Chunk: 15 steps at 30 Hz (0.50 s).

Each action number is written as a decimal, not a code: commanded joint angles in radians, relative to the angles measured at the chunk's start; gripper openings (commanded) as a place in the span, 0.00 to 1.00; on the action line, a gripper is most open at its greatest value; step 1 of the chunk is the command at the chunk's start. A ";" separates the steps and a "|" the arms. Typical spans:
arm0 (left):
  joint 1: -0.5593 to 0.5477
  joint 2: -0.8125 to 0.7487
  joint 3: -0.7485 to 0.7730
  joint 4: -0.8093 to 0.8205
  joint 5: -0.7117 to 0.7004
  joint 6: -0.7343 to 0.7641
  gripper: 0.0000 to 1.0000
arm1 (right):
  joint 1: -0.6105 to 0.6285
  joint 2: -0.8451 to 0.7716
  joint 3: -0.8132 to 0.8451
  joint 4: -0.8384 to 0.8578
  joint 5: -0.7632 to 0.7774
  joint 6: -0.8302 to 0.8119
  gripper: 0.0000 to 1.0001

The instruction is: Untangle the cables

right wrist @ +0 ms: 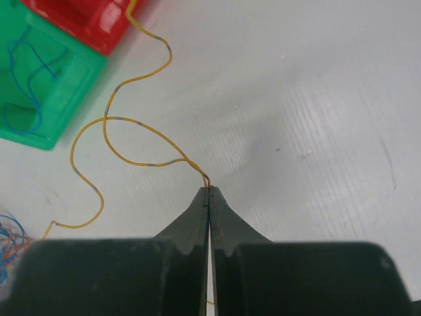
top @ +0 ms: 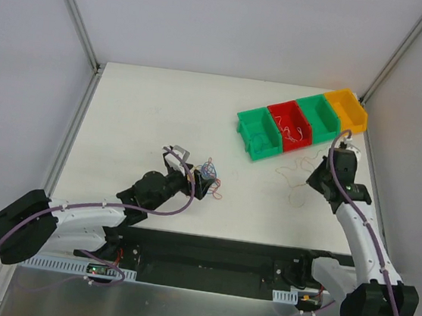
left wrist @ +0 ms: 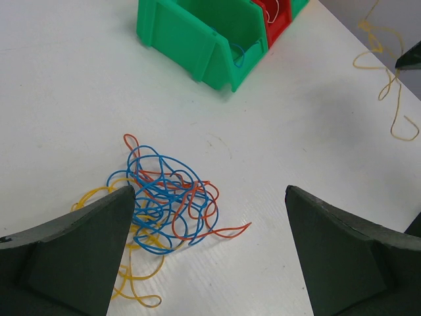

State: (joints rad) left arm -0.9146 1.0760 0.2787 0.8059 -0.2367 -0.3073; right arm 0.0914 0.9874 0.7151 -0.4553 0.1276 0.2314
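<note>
Right fingers (right wrist: 208, 192): closed together, pinching a yellow cable (right wrist: 135, 123) over the worktop (right wrist: 316, 99).
Left fingers (top: 201, 181): spread wide, holding nothing that I can see.
Tangle (left wrist: 164, 197): blue, red and yellow cables knotted on the worktop, well below the left fingers.
Yellow cable: loops away from my grip to the red bin (right wrist: 85, 23).
Green bin (right wrist: 72, 89): beside the red one, a blue strand (right wrist: 33, 72) inside.

A knot of thin blue and red cables (top: 209, 173) sits below the left gripper (top: 201, 180); a thin yellow cable (top: 293, 170) curls from the right gripper (top: 311, 179).
</note>
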 commanded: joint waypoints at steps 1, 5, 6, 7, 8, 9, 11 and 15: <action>0.006 -0.031 -0.013 0.065 0.004 -0.018 0.96 | 0.001 0.009 0.174 -0.036 0.228 -0.007 0.00; 0.006 -0.030 -0.013 0.065 0.019 -0.021 0.96 | -0.001 0.181 0.370 0.003 0.481 -0.013 0.00; 0.006 -0.033 -0.012 0.065 0.020 -0.024 0.96 | 0.002 0.241 0.420 0.023 0.542 -0.042 0.00; 0.008 -0.037 -0.013 0.065 0.019 -0.027 0.96 | 0.001 0.305 0.479 0.039 0.599 -0.065 0.00; 0.006 -0.044 -0.018 0.065 0.020 -0.032 0.96 | 0.001 0.362 0.559 0.050 0.675 -0.096 0.00; 0.006 -0.048 -0.022 0.070 0.020 -0.036 0.96 | 0.001 0.425 0.608 0.069 0.754 -0.131 0.00; 0.008 -0.063 -0.035 0.082 0.023 -0.039 0.96 | 0.001 0.526 0.676 0.175 0.860 -0.225 0.00; 0.006 -0.094 -0.055 0.093 0.020 -0.046 0.96 | -0.010 0.725 0.768 0.430 0.905 -0.499 0.00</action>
State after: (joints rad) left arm -0.9146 1.0237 0.2451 0.8249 -0.2352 -0.3309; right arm 0.0898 1.5669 1.3872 -0.2722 0.8459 0.0078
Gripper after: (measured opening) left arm 0.963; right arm 0.004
